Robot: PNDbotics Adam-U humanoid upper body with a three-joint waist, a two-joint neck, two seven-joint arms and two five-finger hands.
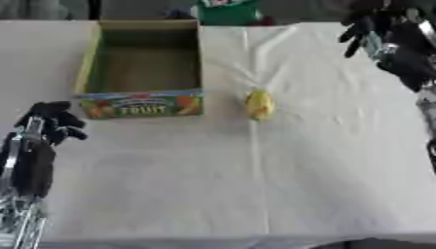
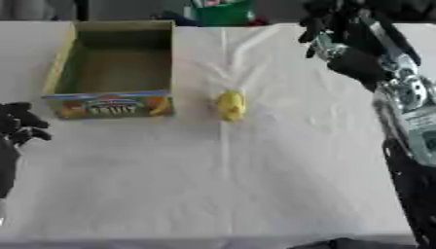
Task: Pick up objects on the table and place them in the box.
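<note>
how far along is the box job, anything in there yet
Nothing looks done: the box shows no objects inside. Nothing is in hand either: the right hand is raised near the far right, holding nothing, and the left hand sits by the box's near left corner. Left to do: the yellow object lies on the table right of the box.

A wide counter [image 1: 323, 185] covered by a white cloth fills most of the view. A straight crease [image 1: 258, 170] runs down the cloth from the counter's far edge toward its near edge, with fainter folds fanning off it near the far end. Beyond the counter's far edge stands a green container [image 1: 228, 12] with a red and white patch at its top; what it holds cannot be made out. Behind the counter the background is dark.
</note>
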